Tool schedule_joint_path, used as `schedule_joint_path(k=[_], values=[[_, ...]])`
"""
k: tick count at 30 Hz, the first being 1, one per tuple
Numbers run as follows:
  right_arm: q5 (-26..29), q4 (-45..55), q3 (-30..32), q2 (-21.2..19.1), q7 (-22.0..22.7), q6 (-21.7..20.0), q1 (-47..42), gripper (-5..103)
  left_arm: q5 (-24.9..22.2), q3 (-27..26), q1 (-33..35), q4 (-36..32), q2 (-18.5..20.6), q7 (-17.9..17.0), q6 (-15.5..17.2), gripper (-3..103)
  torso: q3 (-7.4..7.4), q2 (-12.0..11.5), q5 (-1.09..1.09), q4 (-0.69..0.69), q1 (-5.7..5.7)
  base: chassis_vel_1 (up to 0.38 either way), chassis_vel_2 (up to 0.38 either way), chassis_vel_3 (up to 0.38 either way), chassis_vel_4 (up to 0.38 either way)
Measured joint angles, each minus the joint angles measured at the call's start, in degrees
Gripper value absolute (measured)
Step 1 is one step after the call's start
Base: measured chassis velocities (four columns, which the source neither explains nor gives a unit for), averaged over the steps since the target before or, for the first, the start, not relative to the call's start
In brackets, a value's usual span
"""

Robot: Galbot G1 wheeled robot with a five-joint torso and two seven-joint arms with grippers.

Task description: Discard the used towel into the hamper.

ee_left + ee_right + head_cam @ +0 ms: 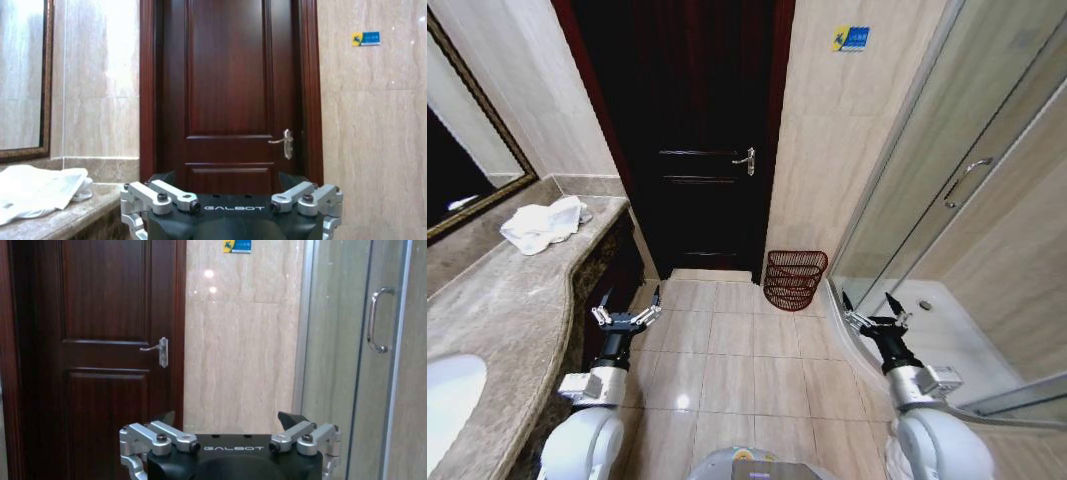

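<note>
Holding both arms low before me, left gripper (628, 306) and right gripper (873, 308) spread wide and empty, ready to reach. Towel (543, 224) lies crumpled at the counter's (497, 300) far end; hamper (794, 279) stands on the floor beside the door (697, 130).

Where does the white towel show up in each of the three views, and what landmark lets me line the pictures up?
Head view: the towel lies crumpled on the far end of the counter, at the picture's upper left, near the mirror.
Left wrist view: the towel is at the lower left edge, on the counter, left of the door.
Right wrist view: not in it.
Shared landmark: the door handle.
</note>
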Motion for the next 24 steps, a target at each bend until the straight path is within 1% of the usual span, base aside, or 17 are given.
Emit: schedule_joint_path(k=[19, 24], values=[[0.0, 0.3, 0.4, 0.0, -0.4, 0.3, -0.2, 100, -0.1, 0.1, 0.2, 0.1, -0.2, 0.5, -0.2, 100, 0.00, 0.0, 0.00, 0.00, 0.00, 0.000, 0.000, 0.000, 0.000], [-0.1, 0.2, 0.0, 0.2, -0.5, 0.5, -0.3, 100, -0.3, -0.3, 0.5, 0.1, -0.1, 0.5, -0.8, 100, 0.00, 0.0, 0.00, 0.00, 0.00, -0.030, 0.030, 0.030, -0.041]])
